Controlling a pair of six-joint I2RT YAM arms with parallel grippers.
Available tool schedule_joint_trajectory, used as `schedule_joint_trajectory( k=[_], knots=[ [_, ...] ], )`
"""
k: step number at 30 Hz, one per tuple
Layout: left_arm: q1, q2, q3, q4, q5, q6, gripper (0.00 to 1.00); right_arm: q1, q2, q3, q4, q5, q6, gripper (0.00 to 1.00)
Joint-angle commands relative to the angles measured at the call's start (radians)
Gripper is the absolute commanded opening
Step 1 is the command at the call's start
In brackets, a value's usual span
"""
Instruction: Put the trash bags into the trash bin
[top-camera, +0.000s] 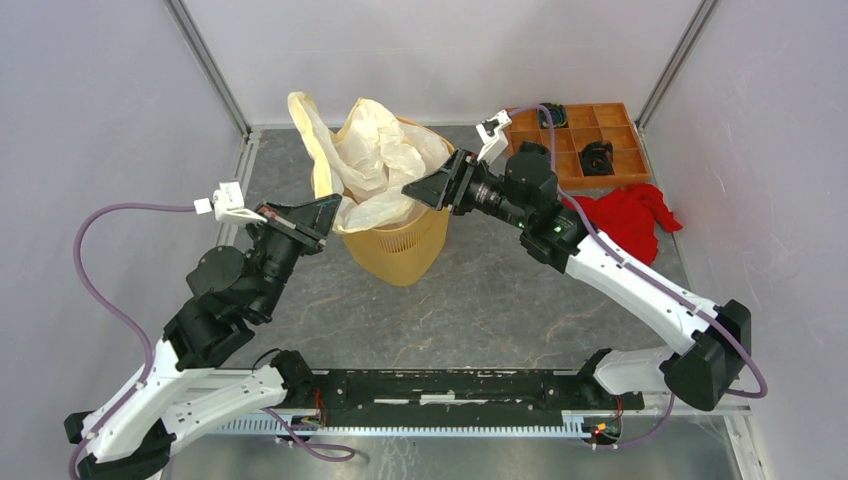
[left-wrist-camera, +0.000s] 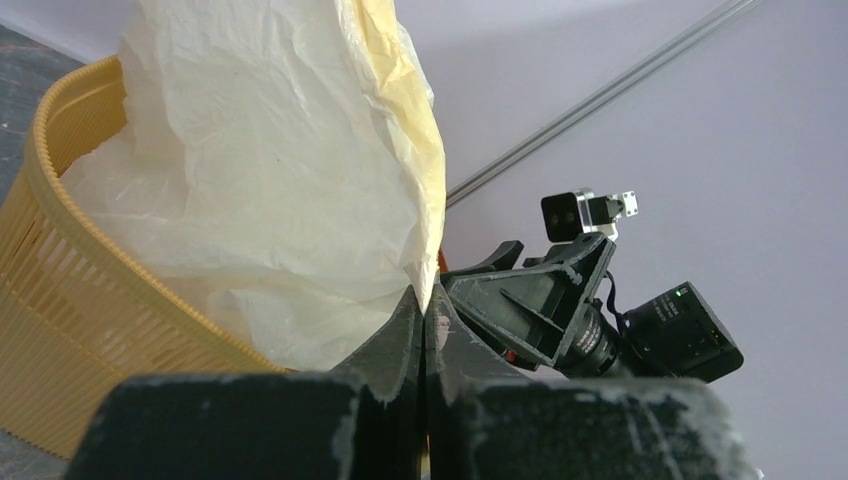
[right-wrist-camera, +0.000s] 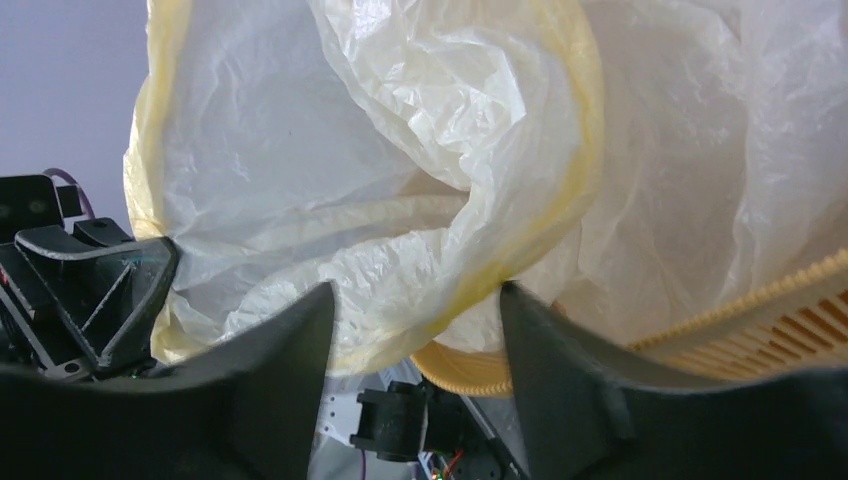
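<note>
Left gripper (left-wrist-camera: 424, 315): my fingers are pressed together, and the yellowish edge of the trash bag (top-camera: 378, 158) runs into the seam at their tips. I seem to be pinching it, though the contact itself is hidden.
Right gripper (right-wrist-camera: 412, 300): my fingers are spread wide, with crinkled plastic bulging just ahead between them, unclamped.
Bag's place: partly inside the trash bin (top-camera: 398, 252), much of it billowing above the rim.
Only from above: the bin stands between my two grippers; a red cloth (top-camera: 628, 215) and an orange tray (top-camera: 585, 140) lie to my right.
Only from my wrists: each view shows the other gripper across the bag.
</note>
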Motion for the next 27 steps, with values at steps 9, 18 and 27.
schedule_joint_trajectory(
  k=[9, 18, 27],
  knots=[
    [-0.001, -0.02, -0.04, -0.079, -0.159, 0.001, 0.02, 0.004, -0.086, -0.031, -0.041, 0.189, -0.143, 0.0],
    [-0.001, -0.16, -0.283, -0.173, -0.178, -0.136, 0.03, 0.003, -0.214, -0.248, 0.013, 0.186, -0.338, 0.0],
    [-0.001, -0.086, -0.247, -0.352, -0.174, -0.148, 0.48, 0.002, -0.224, -0.328, 0.027, 0.277, -0.489, 0.0]
  ],
)
